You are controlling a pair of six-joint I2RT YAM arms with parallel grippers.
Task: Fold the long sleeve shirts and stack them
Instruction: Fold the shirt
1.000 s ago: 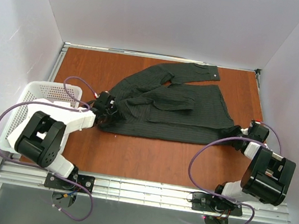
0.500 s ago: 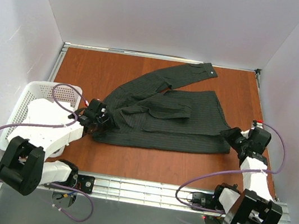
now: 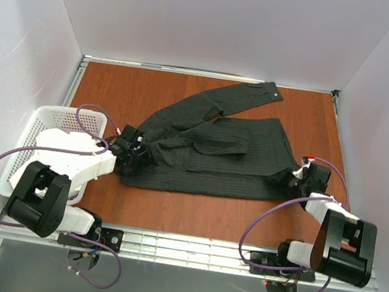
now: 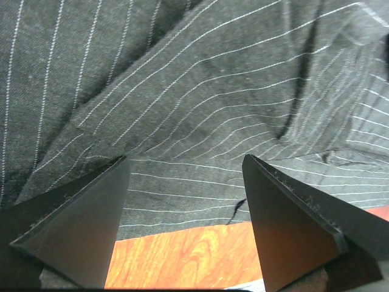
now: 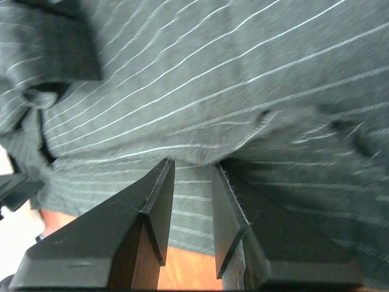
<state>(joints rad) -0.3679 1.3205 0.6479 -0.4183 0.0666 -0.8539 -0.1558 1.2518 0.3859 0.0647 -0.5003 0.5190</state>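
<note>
A dark pinstriped long sleeve shirt (image 3: pixel 221 166) lies spread across the middle of the wooden table (image 3: pixel 115 89), with one sleeve (image 3: pixel 251 94) reaching to the far right. My left gripper (image 3: pixel 134 153) is at the shirt's left edge. In the left wrist view its jaws (image 4: pixel 185 159) stand wide open over the hem (image 4: pixel 182 188), holding nothing. My right gripper (image 3: pixel 287 180) is at the shirt's near right corner. In the right wrist view its jaws (image 5: pixel 192 163) stand a narrow gap apart, with fabric (image 5: pixel 213 73) bunched at their tips and showing in the gap.
A white mesh basket (image 3: pixel 43 122) stands at the left edge beside the left arm. White walls enclose the table on the left, back and right. A metal rail (image 3: pixel 186 248) runs along the near edge.
The shirt slid left and nearer, then stayed put. My left gripper shifted slightly right at the left edge. My right gripper moved left onto the near right corner.
</note>
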